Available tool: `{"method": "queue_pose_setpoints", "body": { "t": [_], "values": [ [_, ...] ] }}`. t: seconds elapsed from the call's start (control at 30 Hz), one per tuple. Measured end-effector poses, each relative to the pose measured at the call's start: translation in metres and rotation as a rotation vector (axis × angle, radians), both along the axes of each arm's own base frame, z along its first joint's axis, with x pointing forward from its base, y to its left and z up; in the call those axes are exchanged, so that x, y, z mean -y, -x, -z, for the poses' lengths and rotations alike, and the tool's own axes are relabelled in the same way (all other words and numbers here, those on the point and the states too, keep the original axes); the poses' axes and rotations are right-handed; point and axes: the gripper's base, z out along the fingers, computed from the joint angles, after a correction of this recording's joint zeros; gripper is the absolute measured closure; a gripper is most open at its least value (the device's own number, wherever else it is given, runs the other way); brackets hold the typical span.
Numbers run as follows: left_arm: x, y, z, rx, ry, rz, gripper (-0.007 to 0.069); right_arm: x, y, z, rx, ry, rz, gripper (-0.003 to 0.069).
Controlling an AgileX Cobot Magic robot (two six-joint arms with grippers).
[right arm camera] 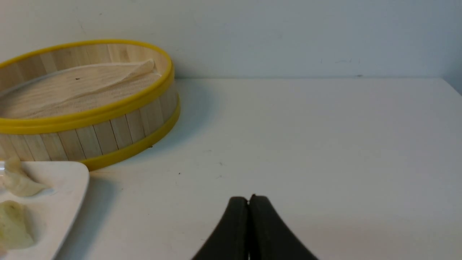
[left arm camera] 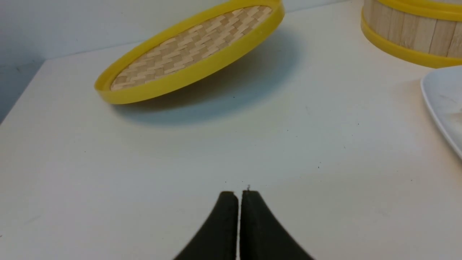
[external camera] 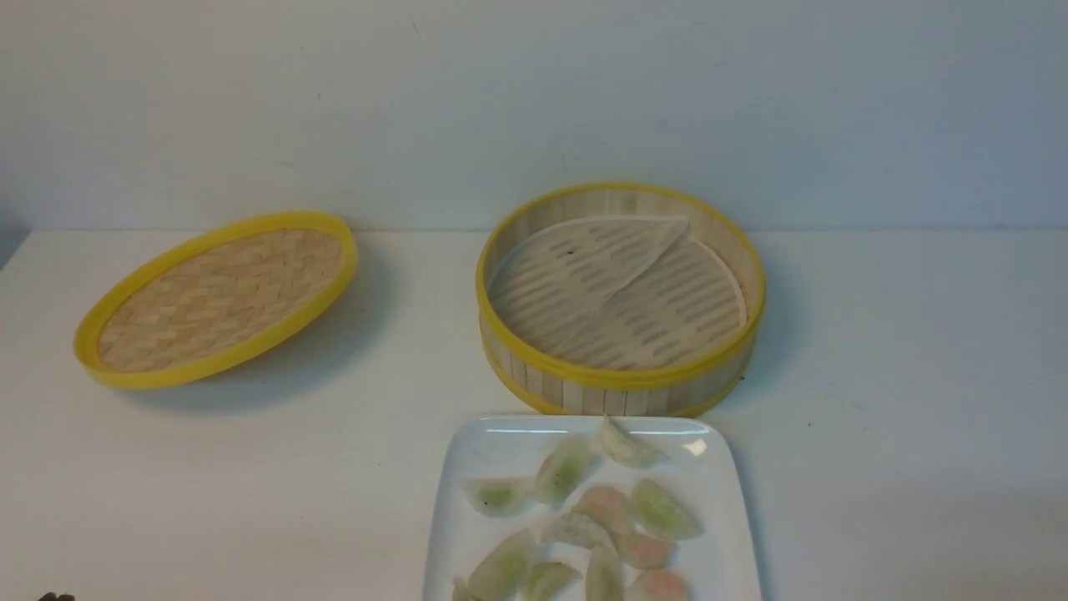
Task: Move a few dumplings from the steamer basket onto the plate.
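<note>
Several translucent dumplings (external camera: 584, 517) with green or pink filling lie on the white square plate (external camera: 467, 467) at the table's near middle. Behind it stands the bamboo steamer basket (external camera: 622, 380); only its folded pale liner (external camera: 584, 267) shows inside, no dumplings. The plate's edge (left arm camera: 442, 97) and the basket's wall (left arm camera: 411, 32) show in the left wrist view, where my left gripper (left arm camera: 238, 193) is shut and holds nothing, low over bare table. In the right wrist view my right gripper (right arm camera: 249, 198) is shut and holds nothing, to the right of the basket (right arm camera: 108, 130) and plate (right arm camera: 72, 180).
The flat woven lid (external camera: 217, 296) with a yellow rim leans tilted at the table's back left, also in the left wrist view as the lid (left arm camera: 191, 47). A pale wall runs behind the table. The table's left edge (left arm camera: 21, 94) lies near the lid.
</note>
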Motion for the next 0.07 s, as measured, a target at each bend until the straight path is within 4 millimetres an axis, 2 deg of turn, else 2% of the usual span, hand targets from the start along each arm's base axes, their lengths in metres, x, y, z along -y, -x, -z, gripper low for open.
{"method": "queue_pose_setpoints", "body": {
  "t": [0.07],
  "values": [
    [0.0, 0.0, 0.0, 0.0, 0.0, 0.0, 0.0631, 0.0, 0.0, 0.0, 0.0, 0.0, 0.0, 0.0673]
  ]
}}
